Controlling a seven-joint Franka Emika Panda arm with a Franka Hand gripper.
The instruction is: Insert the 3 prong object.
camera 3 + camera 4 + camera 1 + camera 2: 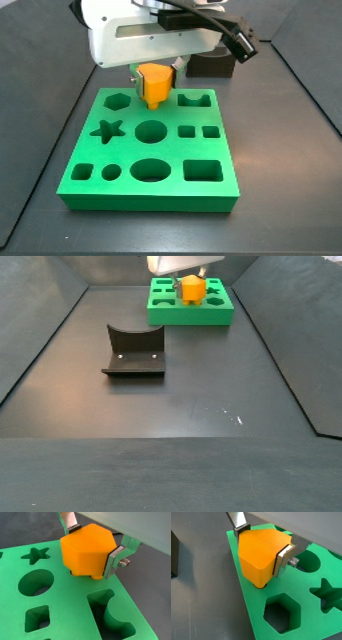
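The dark tabletop [174, 396] is the biggest thing here, and it carries everything else. Near its far end in a side view lies the green board [154, 170], a flat block full of cut-out holes: a star, round ones, square ones, a six-sided one and a few odd shapes. Each hole fits just one kind of piece, so the board lies flat and still for pieces to go in from above.

Well apart from the board in a side view stands a dark grey block with a curved notch [134, 353]. It is not part of this job and just sits out of the way.

Above the back row of the board hangs the arm with its gripper [90, 549]. The silver fingers [286, 558] are squeezed shut on the 3 prong object [156, 84], one on each side, so it cannot slip or tip. This bright orange piece is held upright with its bottom end pointing down, which I think is how it has to go in.

In both wrist views its lower end reaches the board top near the back edge. A small dark gap shows under it, so it may be partly in a hole, but I cannot tell how deep. It looks like it needs a straight push down, and a tilt could make it jam
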